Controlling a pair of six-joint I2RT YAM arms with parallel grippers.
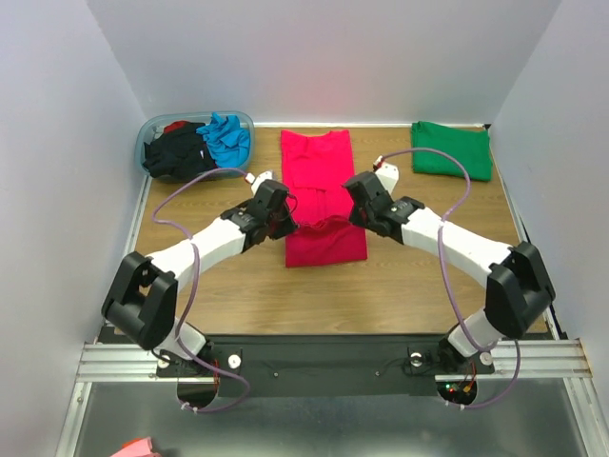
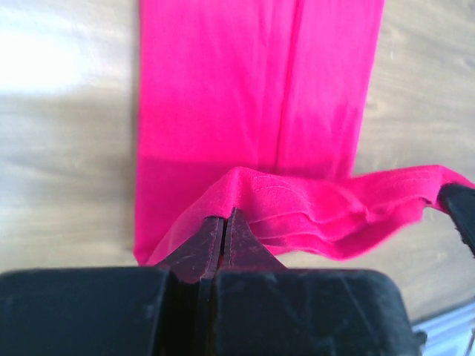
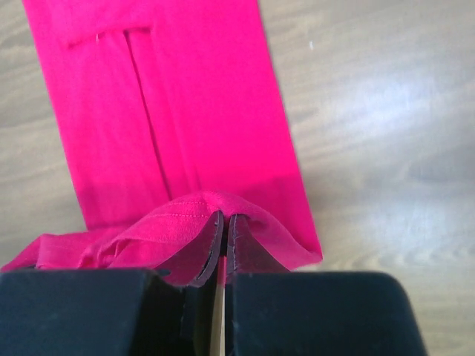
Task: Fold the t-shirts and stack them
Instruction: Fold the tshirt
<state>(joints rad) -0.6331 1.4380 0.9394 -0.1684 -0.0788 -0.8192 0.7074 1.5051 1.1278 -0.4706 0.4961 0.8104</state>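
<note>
Desk (image 1: 400,286): wood.
Magenta-red t-shirt (image 1: 319,176): narrow strip, near hem raised.
Left claw (image 2: 225,226): pinching hem's left end.
Right claw (image 3: 225,226): pinching hem's right end.
Green t-shirt (image 1: 452,149): folded, to its right.

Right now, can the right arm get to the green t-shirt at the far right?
Probably not freely: the right gripper is shut on the magenta t-shirt. Otherwise nothing blocks the green t-shirt.

Top edge cuts far end of magenta t-shirt (image 2: 252,96) in wrist views. Left wrist view gives us only clipped dark fingertip (image 2: 462,211) of right gripper (image 3: 224,222). Near edge cuts pink object (image 1: 133,447); we cannot name it. Red scrap (image 1: 175,126) in tub (image 1: 145,133) too small to tell.
</note>
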